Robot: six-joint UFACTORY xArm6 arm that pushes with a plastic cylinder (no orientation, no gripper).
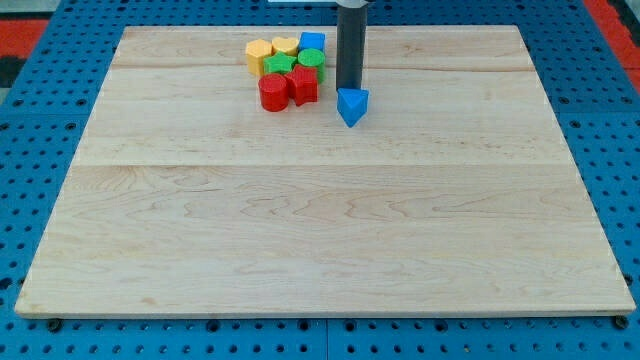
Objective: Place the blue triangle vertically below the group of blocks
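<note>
One rod stands with my tip (349,88) touching the far side of the blue triangle (352,105); the block group (287,68) sits just left; there is no hand that could open or hold.

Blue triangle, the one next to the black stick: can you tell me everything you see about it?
The blue triangle is a small, solid, bright blue block, plastic by its look, lying on the wooden board with one corner aimed at the view's bottom. It sits alone, right of the group of blocks. My tip meets its top edge.

My tip (348,89) low on the board, dark rod upright from the view's top
</note>
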